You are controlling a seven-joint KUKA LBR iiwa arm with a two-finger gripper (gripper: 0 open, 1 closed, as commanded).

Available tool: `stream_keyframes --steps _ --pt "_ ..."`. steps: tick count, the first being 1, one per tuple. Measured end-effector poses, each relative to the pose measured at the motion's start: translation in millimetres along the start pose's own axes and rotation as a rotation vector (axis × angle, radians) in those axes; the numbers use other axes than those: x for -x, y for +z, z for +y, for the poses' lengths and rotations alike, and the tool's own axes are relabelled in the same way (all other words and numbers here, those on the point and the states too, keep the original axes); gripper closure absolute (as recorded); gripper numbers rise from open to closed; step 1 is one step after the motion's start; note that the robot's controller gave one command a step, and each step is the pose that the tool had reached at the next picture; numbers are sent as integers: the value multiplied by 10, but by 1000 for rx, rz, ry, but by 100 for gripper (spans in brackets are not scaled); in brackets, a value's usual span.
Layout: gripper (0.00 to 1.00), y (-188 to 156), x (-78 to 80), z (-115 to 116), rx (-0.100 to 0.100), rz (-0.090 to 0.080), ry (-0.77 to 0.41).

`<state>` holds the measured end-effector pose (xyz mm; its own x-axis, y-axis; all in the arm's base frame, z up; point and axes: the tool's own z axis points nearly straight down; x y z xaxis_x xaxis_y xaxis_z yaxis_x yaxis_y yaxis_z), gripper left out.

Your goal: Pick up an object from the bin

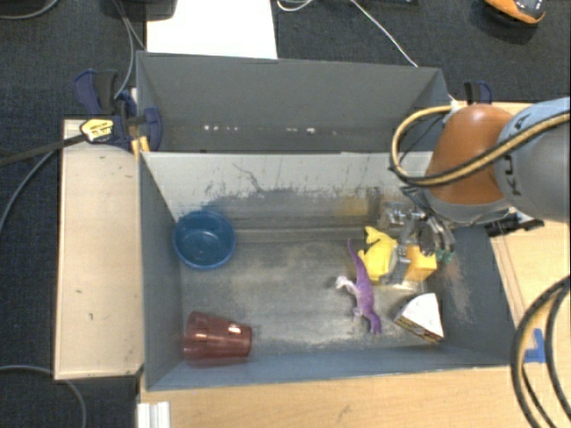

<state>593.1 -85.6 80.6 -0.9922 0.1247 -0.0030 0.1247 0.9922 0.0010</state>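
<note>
The gripper (pixel 417 239) sits low at the right of the bin (pixel 285 292), over a yellow toy (pixel 379 255). A purple lizard (pixel 364 297) and white wedge (pixel 423 315) lie just beside. A blue bowl (pixel 204 239) and red cup (pixel 216 338) lie well apart, left.

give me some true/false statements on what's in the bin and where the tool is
1. The blue bowl sits in the left part of the bin, toward the back wall. True.
2. The dark red cup stands upright in the middle of the bin. False: it lies on its side in the near left corner.
3. The tool is over the yellow things at the bin's right. True.
4. The purple toy lizard lies next to the blue bowl. False: it lies at the right, by the yellow things and a white wedge.
</note>
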Motion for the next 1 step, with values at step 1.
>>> stream_keyframes --steps 1 --pt "0 292 -5 11 0 4 10"
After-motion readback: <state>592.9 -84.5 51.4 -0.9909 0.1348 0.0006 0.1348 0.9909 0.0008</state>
